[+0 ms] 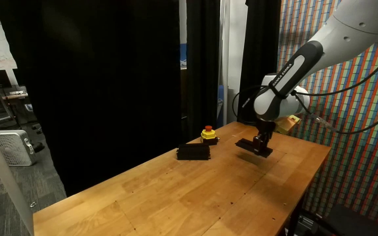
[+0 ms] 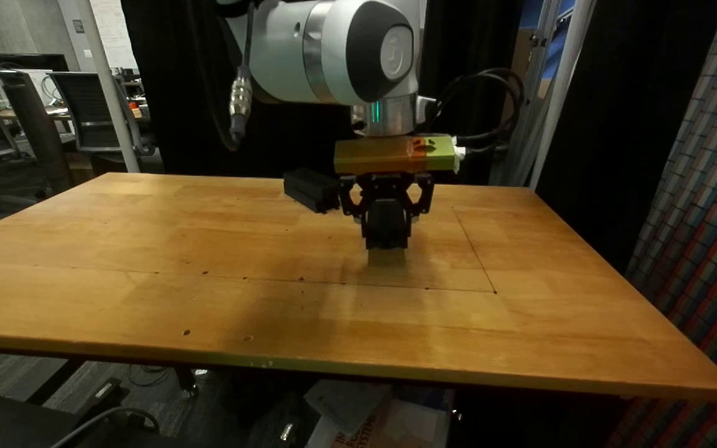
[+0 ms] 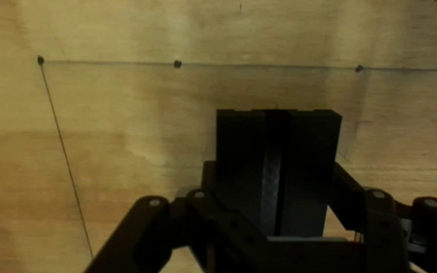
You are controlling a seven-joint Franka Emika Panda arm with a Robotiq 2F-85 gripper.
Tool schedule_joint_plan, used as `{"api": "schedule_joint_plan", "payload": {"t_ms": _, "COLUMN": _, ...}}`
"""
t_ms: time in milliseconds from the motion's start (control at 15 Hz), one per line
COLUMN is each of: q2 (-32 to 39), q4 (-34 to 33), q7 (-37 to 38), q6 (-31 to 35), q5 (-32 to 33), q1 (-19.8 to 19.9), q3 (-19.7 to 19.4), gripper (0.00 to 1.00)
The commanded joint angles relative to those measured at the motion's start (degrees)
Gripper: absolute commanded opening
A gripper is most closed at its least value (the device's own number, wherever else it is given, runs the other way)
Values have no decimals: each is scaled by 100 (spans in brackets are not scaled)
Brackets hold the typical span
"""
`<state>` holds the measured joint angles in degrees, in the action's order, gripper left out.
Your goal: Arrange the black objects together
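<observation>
My gripper (image 1: 260,143) is shut on a black bar (image 1: 243,144) and holds it a little above the table, with its shadow on the wood below. In an exterior view the bar (image 2: 386,219) shows end-on between the fingers (image 2: 386,238). In the wrist view the held bar (image 3: 309,151) has a groove along its length, with a finger of the gripper (image 3: 273,178) on each side. Other black bars sit close together as one dark block (image 1: 193,152), which also shows in an exterior view (image 2: 310,189) left of the gripper. Their number cannot be told.
A yellow button box with a red top (image 1: 208,135) stands behind the dark block, near the table's edge by the black curtain (image 1: 110,98). The wooden table (image 1: 176,193) has thin drawn lines and small holes. Cables (image 1: 356,131) hang from the arm.
</observation>
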<state>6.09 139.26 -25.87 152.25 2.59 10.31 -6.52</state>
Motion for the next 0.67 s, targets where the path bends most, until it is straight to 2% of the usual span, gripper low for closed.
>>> {"api": "schedule_joint_plan", "payload": {"t_ms": 0, "q2": 119, "q4": -670, "q7": -458, "q6": -552, "q5": 46, "q1": -145, "q3": 197, "gripper": 45}}
{"api": "schedule_joint_plan", "payload": {"t_ms": 333, "q2": 400, "q4": -1506, "q7": -1574, "q6": -1224, "q5": 54, "q1": -262, "q3": 480, "gripper": 45}}
{"api": "schedule_joint_plan", "payload": {"t_ms": 600, "q2": 720, "q4": -2077, "q7": -2298, "q6": -1501, "q5": 146, "q1": -317, "q3": 606, "gripper": 45}}
